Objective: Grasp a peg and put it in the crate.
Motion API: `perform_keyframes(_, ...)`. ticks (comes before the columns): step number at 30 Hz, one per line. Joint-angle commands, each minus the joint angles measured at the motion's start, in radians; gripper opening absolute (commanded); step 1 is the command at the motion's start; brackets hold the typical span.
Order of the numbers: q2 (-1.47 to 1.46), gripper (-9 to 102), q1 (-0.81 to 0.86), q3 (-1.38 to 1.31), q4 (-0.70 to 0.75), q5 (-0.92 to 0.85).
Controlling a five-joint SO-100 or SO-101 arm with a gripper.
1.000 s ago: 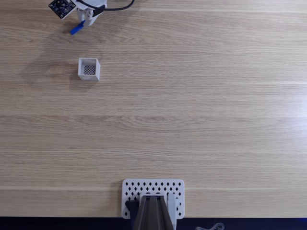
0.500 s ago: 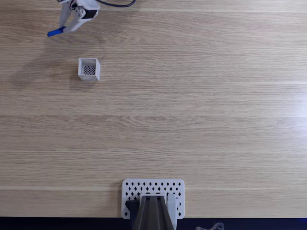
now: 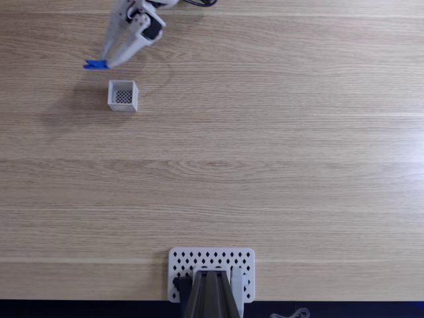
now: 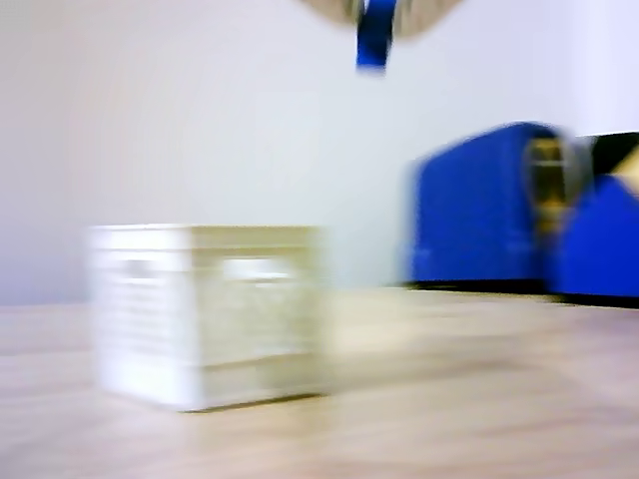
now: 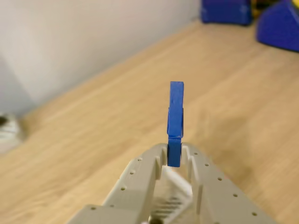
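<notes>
Since half a second ago the gripper (image 3: 106, 63) has swung right and down in the fixed view, so the peg (image 3: 96, 64) now sits closer to the crate (image 3: 123, 95), just above and left of its top-left corner in the picture rather than far up near the table edge. Claw is clamped on the peg: wrist view shows the blue peg (image 5: 175, 122) pinched at its lower end between the two grey fingers (image 5: 154, 163), the rest sticking straight out past the tips over the wooden table (image 5: 93, 140). In the fixed view the peg lies roughly horizontal at the fingertips, apart from the crate, not over its opening. Crate stands upright on the table (image 3: 265, 146), dark mesh bottom visible. Other view (heavily blurred) shows the white crate (image 4: 205, 309) low at left and the peg (image 4: 374, 35) hanging at the top edge, to the right of the crate and well above it. White perforated plate (image 3: 212, 262) at the bottom edge of the fixed view, arm base on it. Blue shapes (image 4: 499, 210) in the background, too blurred to identify.
</notes>
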Motion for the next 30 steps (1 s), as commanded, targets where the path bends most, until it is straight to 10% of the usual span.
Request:
perform_keyframes(1,0.026,-1,-0.052,-0.018,-0.075,0.023)
perform_keyframes(30,-0.275,-1,-0.011,-0.167,-0.06,0.037)
